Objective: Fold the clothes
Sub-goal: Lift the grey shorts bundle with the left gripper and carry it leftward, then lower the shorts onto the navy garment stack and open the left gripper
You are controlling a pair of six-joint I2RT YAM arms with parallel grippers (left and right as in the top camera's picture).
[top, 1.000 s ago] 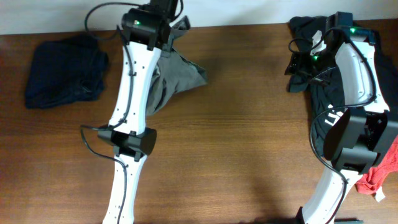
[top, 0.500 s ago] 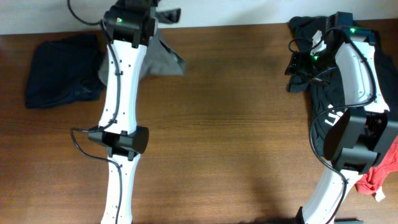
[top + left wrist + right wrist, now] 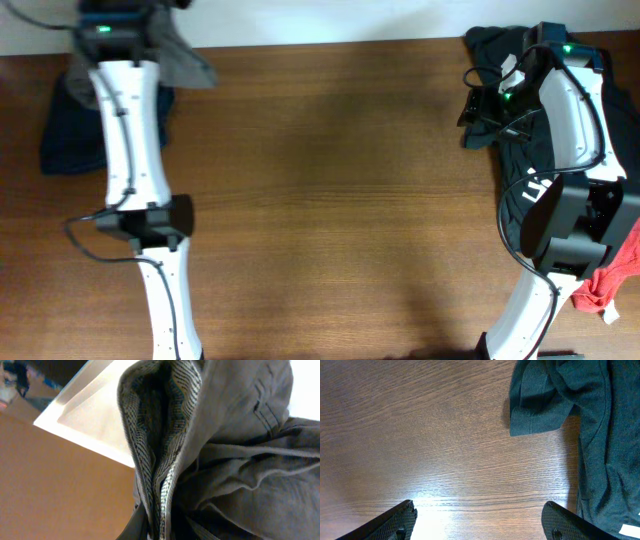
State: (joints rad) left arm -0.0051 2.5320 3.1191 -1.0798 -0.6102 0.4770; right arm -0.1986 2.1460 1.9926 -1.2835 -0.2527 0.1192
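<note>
My left gripper [image 3: 163, 8] is up at the far back-left corner of the table [image 3: 330, 180], closed on the shorts [image 3: 190, 62]. My own fingers are outside the overhead view, so I judge that only by the way the fabric hangs bunched from me. From above, a grey-olive fold of them droops beside my forearm, just over the right upper edge of the dark blue heap [image 3: 65, 140] that lies on the wood. In my left wrist view the shorts fill a little more than the right half. The waistband gapes in a narrow vertical slit and shows its lighter striped lining [image 3: 172, 420], with stitched seams and creased folds to the right of it. My right gripper [image 3: 482, 522] hovers low over bare wood on the right side of the table, jaws spread wide, one dark fingertip at each lower corner of that view and nothing between them. A dark green garment [image 3: 570, 400] lies just ahead and to the right of it. A red cloth [image 3: 605, 290] sits by my right arm's base.
</note>
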